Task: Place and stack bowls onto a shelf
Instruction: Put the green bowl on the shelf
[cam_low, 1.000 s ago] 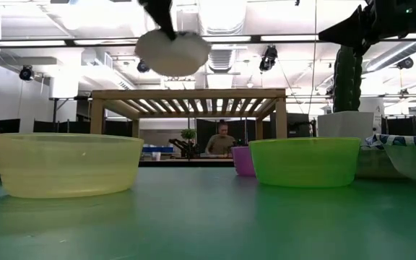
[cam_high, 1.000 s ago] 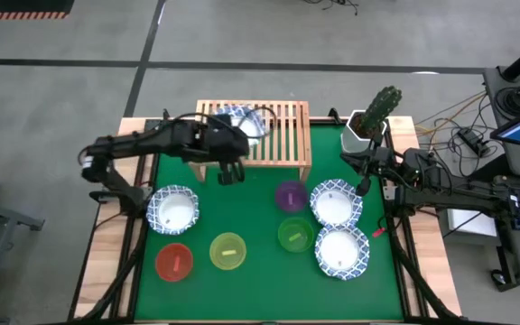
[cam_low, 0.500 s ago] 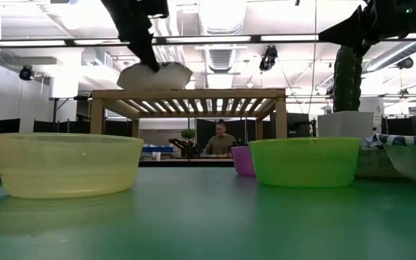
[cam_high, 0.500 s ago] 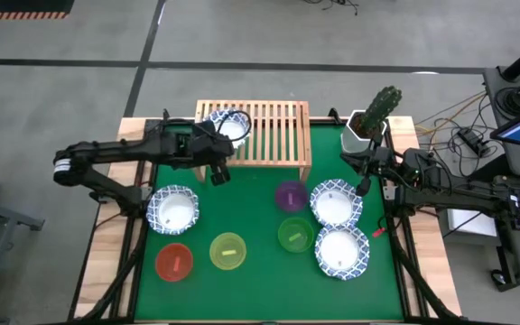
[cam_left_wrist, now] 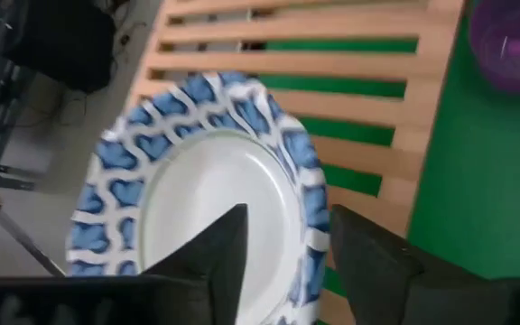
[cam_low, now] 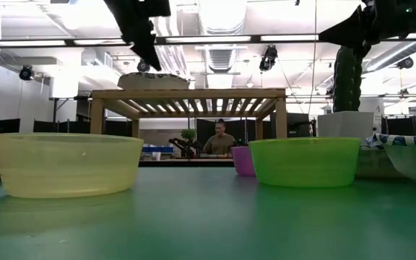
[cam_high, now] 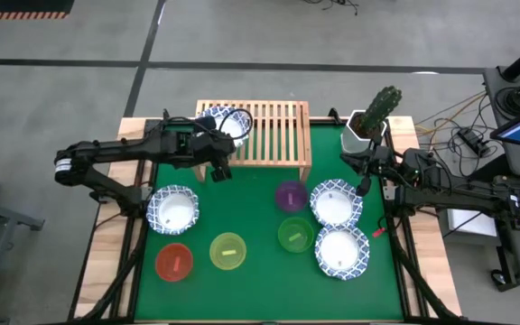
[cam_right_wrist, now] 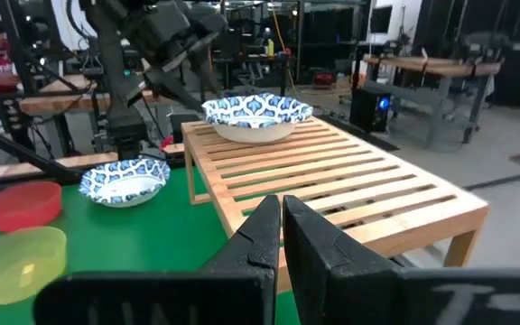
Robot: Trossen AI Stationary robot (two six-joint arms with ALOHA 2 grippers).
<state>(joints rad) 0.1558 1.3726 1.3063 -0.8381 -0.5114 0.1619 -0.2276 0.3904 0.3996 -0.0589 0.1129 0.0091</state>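
Note:
A white bowl with a blue patterned rim (cam_high: pixel 227 121) rests on its base at the left end of the light-wood shelf (cam_high: pixel 269 135); the low view shows it level on the slats (cam_low: pixel 154 81). My left gripper (cam_left_wrist: pixel 289 251) is open over the bowl's near edge. One finger stands over the inside and one outside the rim, and I see no touch. My right gripper (cam_right_wrist: pixel 283 227) is shut and holds nothing. It hovers at the table's right by a white patterned bowl (cam_high: pixel 336 202).
On the green table lie three more white patterned bowls (cam_high: pixel 172 209) (cam_high: pixel 341 251), and red (cam_high: pixel 174 262), yellow (cam_high: pixel 227 250), green (cam_high: pixel 295 234) and purple (cam_high: pixel 291 195) bowls. A cactus pot (cam_high: pixel 368 126) stands at the far right corner. The shelf's middle and right slats are bare.
My left gripper has carried the patterned bowl toward the table's left and down onto the shelf's left end. The bowl was in the air above the shelf and now lies level on the slats. The gripper has let go and stands just above it.

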